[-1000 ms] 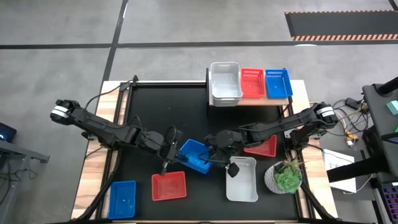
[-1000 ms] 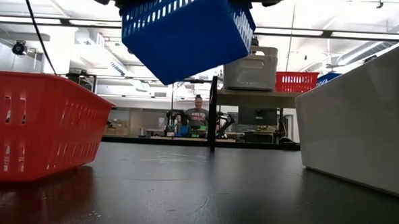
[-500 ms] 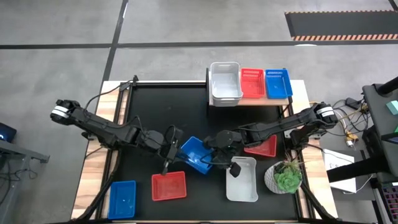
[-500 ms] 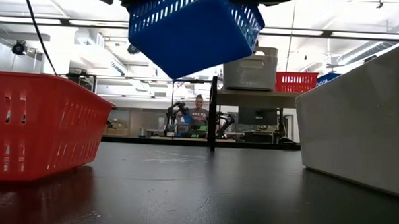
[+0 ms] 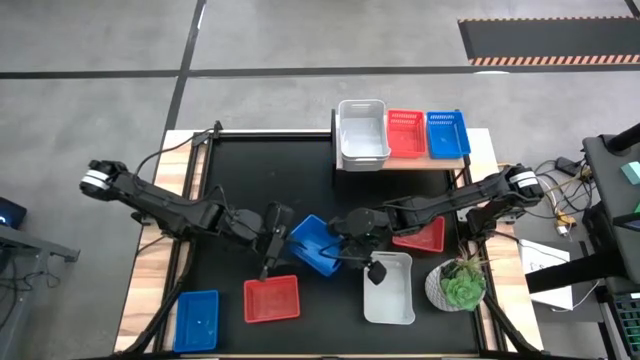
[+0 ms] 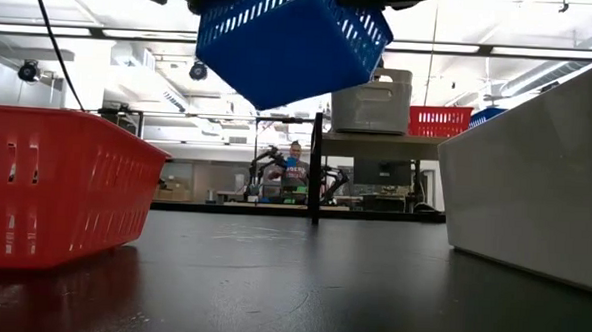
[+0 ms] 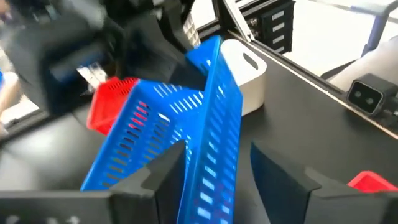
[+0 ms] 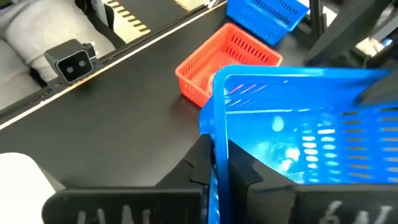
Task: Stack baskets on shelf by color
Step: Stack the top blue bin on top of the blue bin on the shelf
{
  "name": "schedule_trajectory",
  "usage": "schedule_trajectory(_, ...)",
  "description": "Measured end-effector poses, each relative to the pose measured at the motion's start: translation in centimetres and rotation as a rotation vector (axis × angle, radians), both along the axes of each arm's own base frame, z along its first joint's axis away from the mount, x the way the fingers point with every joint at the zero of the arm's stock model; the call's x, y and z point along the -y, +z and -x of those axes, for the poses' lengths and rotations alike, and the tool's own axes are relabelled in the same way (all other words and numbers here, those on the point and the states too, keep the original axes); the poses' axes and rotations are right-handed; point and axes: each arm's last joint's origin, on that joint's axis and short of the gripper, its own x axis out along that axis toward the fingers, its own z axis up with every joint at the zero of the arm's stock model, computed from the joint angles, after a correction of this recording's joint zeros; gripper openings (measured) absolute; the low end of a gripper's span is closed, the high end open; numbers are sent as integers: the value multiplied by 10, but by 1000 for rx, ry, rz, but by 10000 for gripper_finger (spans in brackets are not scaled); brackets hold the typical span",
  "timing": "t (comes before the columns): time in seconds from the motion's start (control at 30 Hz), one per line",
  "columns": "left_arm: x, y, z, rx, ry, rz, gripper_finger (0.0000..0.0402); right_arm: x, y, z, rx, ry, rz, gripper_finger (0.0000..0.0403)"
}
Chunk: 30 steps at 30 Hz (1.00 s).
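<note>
While blue basket (image 5: 313, 246) hangs tilted above table centre, right gripper (image 5: 343, 243) clamps its 3 o'clock rim; left gripper (image 5: 283, 228) fingers apart astride 9 o'clock rim; light, stiff, slotted plastic; grip rim wall.

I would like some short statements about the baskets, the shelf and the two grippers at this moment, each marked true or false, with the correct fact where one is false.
1. The blue basket hangs above the table, clear of it. True.
2. The right gripper is shut on that basket's wall. True.
3. The left gripper is clamped on the basket. False: its fingers stand open on either side of the wall.
4. The shelf holds two baskets. False: three, white, red and blue, side by side.
5. The plant pot stands on the shelf. False: on the table.
</note>
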Motion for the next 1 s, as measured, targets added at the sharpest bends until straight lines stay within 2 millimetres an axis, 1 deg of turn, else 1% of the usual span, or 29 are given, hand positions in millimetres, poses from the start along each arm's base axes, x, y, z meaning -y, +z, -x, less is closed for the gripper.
schedule_trajectory(0.07, -1, 6, 4, 41, -22, -49, 167, 1, 2, 4, -52, -16, -10, 8)
schedule_trajectory(0.13, -3, 14, 9, 96, -39, -129, 168, 1, 12, 9, -136, -45, -25, 8)
schedule_trajectory(0.2, -6, 24, 16, 157, -20, -190, 168, 1, 27, 14, -222, -94, -59, 8)
schedule_trajectory(0.23, -8, 30, 19, 189, -9, -193, 168, -1, 36, 18, -267, -124, -77, 8)
schedule_trajectory(0.33, -12, 40, 31, 230, 5, -177, 168, -13, 61, 34, -349, -182, -62, 8)
schedule_trajectory(0.43, -14, 46, 38, 264, 5, -177, 169, -27, 87, 53, -330, -192, -1, 8)
schedule_trajectory(0.53, -16, 57, 44, 347, 10, -179, 169, -31, 110, 75, -254, -229, 71, 8)
schedule_trajectory(0.63, -16, 58, 46, 360, 13, -186, 169, -21, 123, 97, -179, -334, 177, 8)
schedule_trajectory(0.73, -16, 52, 46, 343, 10, -193, 169, -1, 128, 116, -164, -453, 272, 8)
schedule_trajectory(0.9, -17, 50, 46, 382, 18, -214, 169, 30, 141, 145, -86, -596, 300, 8)
schedule_trajectory(1.0, -17, 50, 46, 382, 17, -217, 169, 49, 143, 164, -80, -666, 295, 8)
